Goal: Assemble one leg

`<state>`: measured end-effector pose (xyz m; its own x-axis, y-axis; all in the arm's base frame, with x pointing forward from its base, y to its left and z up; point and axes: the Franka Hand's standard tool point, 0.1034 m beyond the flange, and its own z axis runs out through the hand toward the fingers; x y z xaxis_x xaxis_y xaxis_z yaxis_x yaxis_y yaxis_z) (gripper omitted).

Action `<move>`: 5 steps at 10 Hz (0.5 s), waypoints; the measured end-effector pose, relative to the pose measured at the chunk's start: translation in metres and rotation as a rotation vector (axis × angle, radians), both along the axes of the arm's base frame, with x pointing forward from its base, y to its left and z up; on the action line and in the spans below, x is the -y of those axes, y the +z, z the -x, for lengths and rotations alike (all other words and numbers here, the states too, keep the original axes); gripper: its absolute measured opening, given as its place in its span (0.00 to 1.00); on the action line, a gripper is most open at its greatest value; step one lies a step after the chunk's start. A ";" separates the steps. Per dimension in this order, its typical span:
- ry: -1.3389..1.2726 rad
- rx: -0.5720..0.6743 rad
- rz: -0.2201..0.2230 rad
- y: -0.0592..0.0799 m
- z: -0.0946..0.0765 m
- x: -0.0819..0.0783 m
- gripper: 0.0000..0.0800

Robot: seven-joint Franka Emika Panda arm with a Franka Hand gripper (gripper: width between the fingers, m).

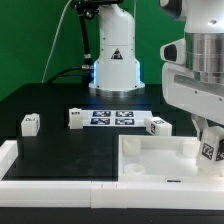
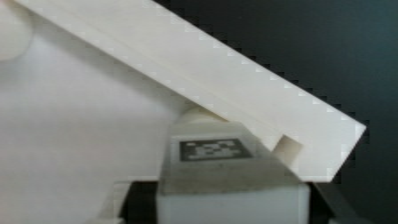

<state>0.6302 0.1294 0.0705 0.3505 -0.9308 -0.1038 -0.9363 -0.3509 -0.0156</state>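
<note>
My gripper (image 1: 207, 146) is at the exterior view's right, shut on a white leg (image 1: 210, 151) whose tag faces outward. It holds the leg over the right corner of the large white panel (image 1: 150, 160). In the wrist view the leg (image 2: 214, 150) sits between my dark fingers (image 2: 143, 205), its tip by the panel's raised rim (image 2: 214, 70). I cannot tell if the leg touches the panel. Three more legs lie on the black table: one at the left (image 1: 30, 124), one beside the marker board (image 1: 75, 118), one behind the panel (image 1: 158, 125).
The marker board (image 1: 112, 117) lies at the table's middle in front of the robot base (image 1: 115, 65). A low white rail (image 1: 40, 168) runs along the front left edge of the table.
</note>
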 end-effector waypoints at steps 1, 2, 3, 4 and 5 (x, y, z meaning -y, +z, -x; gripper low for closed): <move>0.023 0.002 -0.002 0.000 0.000 -0.001 0.64; 0.036 0.003 -0.002 0.000 0.000 -0.001 0.64; 0.083 0.008 -0.004 0.000 0.000 -0.001 0.78; 0.182 0.018 -0.003 0.000 0.000 -0.001 0.80; 0.315 0.031 -0.006 0.000 0.000 -0.001 0.80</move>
<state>0.6298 0.1308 0.0705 0.6246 -0.7753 -0.0939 -0.7806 -0.6234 -0.0455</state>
